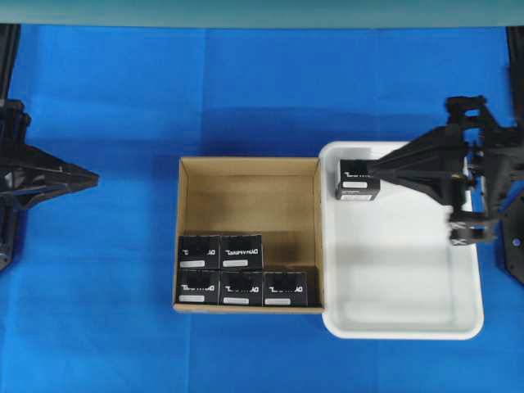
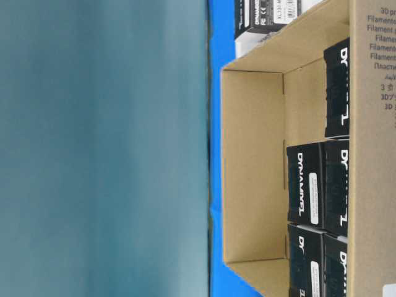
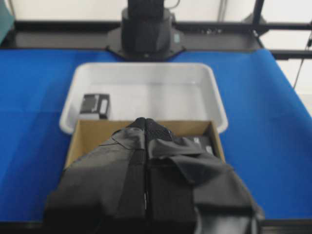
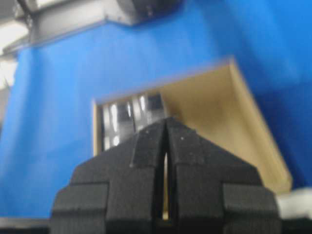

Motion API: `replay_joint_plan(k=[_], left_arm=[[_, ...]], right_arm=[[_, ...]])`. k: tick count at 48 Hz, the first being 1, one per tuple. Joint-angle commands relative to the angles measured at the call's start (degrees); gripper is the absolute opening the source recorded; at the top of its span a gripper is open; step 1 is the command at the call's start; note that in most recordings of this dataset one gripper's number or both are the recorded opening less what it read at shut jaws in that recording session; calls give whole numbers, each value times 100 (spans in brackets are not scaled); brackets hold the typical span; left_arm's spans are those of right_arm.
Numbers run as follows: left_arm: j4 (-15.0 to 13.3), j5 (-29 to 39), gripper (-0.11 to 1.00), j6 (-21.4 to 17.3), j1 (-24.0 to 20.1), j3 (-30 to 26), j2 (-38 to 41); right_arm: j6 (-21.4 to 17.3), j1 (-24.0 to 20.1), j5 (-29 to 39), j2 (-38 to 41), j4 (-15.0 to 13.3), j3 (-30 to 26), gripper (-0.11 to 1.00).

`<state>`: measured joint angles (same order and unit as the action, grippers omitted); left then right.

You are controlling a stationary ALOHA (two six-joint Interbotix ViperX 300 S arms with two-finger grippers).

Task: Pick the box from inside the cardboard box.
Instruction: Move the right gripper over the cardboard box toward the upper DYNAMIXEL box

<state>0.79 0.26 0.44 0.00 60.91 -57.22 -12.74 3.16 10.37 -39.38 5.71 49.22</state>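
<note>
- The cardboard box (image 1: 250, 246), a brown corrugated carton with low walls, is sitting mid-counter on the blue cloth, its right wall touching the white plastic tray (image 1: 401, 327).
- Five small black boxes with white lettering are lying along the carton's near wall: three in the front row (image 1: 242, 288), two behind (image 1: 221, 251).
- A sixth box (image 1: 358, 178), black with a white label, is resting in the tray's far left corner, outside the carton.
- The right hand (image 1: 372, 168) is hovering over that box, its padded fingers pressing together, gripping nothing; its arm is partly covering the box.
- The left hand (image 3: 146, 122) is sitting shut at the counter's left edge, wrapped in wrinkled black tape.
- The right wrist view is blurring; the lettering there is unreadable.
- The table-level view is cutting off the carton and most boxes.
</note>
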Motion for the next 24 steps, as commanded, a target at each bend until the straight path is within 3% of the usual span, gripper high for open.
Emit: replay_joint_plan(k=[1,14,24], left_arm=[[18,185,-7,0,-26,-229,-9],[18,633,-7,9,-105,-272,-105],[18,853,-7,0,-141,-281,-193]], right_arm=[[-149,26,668,396,18,-563,1],[-229,79,2083,1626,26,-1960,1],[44,132,3858,2900,26,-3428,1]])
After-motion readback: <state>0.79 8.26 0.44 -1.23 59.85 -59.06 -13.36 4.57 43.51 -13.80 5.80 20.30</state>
